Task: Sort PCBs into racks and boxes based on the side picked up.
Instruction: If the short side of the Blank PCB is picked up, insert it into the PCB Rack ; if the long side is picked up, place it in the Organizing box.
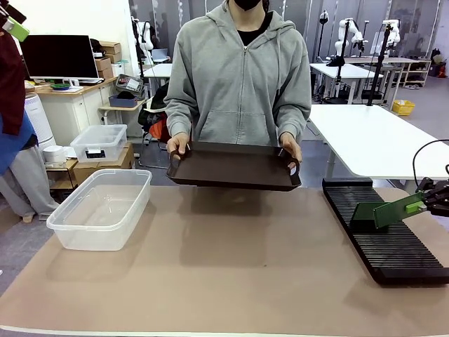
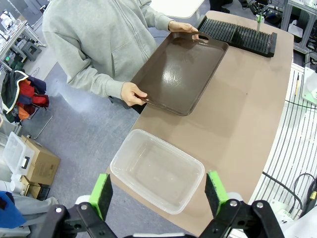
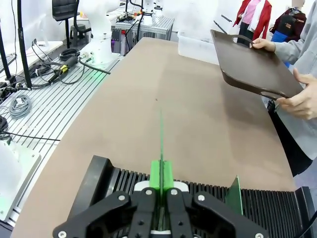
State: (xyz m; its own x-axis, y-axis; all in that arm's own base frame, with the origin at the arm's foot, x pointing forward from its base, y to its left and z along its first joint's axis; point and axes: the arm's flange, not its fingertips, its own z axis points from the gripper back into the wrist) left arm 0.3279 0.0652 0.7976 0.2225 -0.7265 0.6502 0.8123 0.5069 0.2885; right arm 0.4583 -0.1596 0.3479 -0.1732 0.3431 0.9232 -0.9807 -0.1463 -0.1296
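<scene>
- Right gripper [image 1: 428,201] jaws clenched on a PCB [image 1: 396,209] edge, above the rack [image 1: 382,242] at three o'clock; left gripper [image 2: 158,192] gapes high up, to the side of the box [image 2: 157,169].
- The board looks light, stiff, brittle; edge hold is wise.

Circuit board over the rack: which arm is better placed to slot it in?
Right. Its pincer is shut on the circuit board just above the rack; the left pincer hangs open high up, to the side of the tub.
</scene>
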